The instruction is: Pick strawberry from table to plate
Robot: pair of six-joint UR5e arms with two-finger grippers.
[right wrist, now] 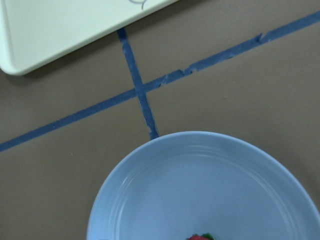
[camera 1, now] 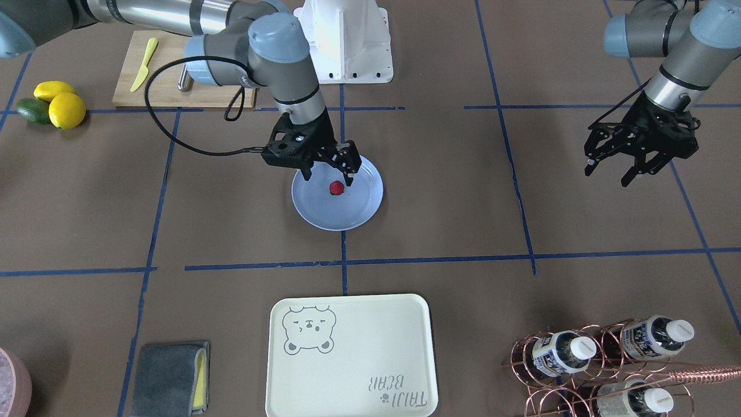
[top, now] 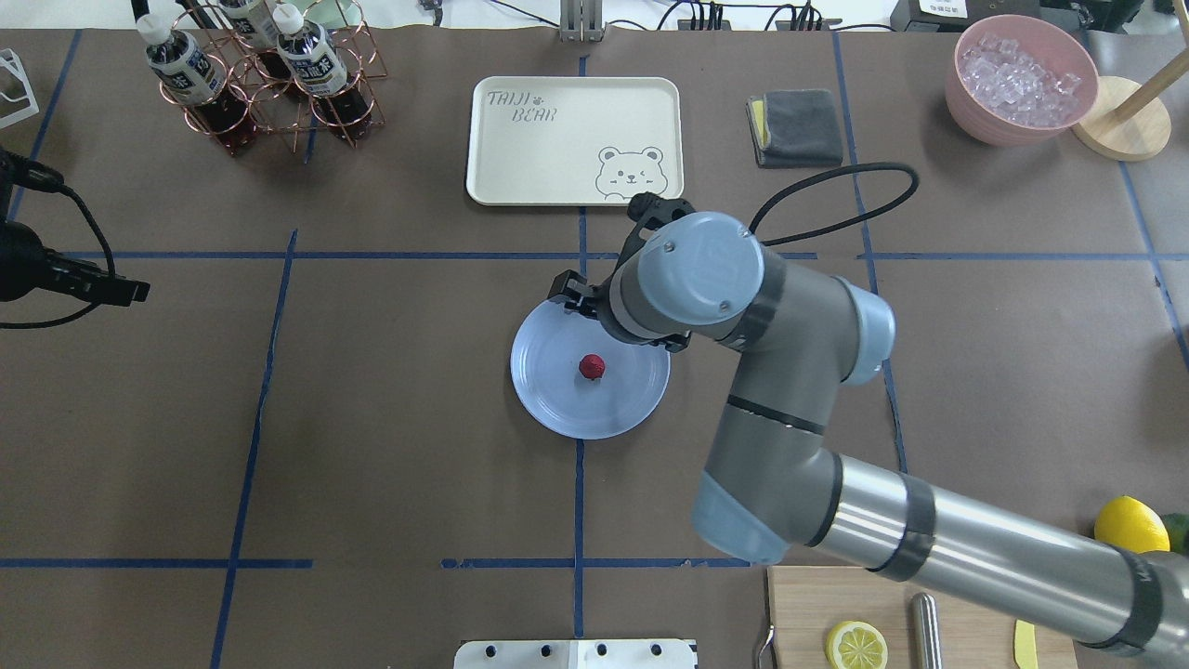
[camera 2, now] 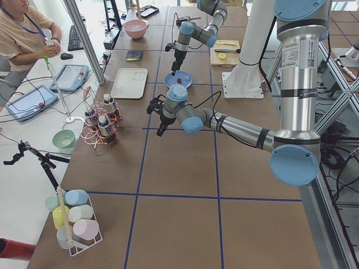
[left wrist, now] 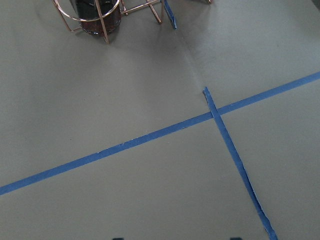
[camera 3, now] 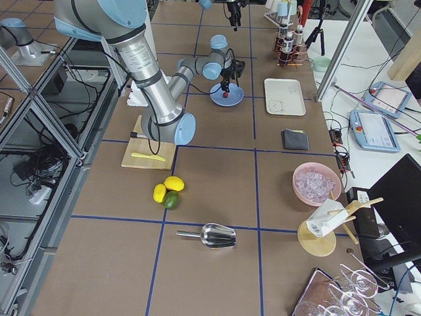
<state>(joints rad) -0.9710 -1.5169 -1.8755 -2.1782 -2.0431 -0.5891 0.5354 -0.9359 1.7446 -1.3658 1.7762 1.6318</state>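
Note:
The small red strawberry [camera 1: 336,188] lies on the round light-blue plate [camera 1: 359,211] near the middle of the brown table [camera 1: 440,191]. My right gripper [camera 1: 328,175] hangs above the plate. It is open, with both fingers well above the berry and nothing between them. In the overhead view the strawberry [top: 592,366] rests loose on the plate [top: 557,400], while the right wrist hides most of that gripper. The right wrist view shows the plate [right wrist: 200,190] and the berry's top [right wrist: 200,237] at the bottom edge. My left gripper [camera 1: 606,175] hovers open and empty, far off to the side.
A cream bear tray [camera 1: 350,356] lies across the plate from the robot. A copper bottle rack [camera 1: 608,359], a grey cloth [camera 1: 168,376], a cutting board [camera 1: 179,75] with a yellow knife, lemons [camera 1: 66,110] and a pink ice bowl [top: 1022,79] ring the table.

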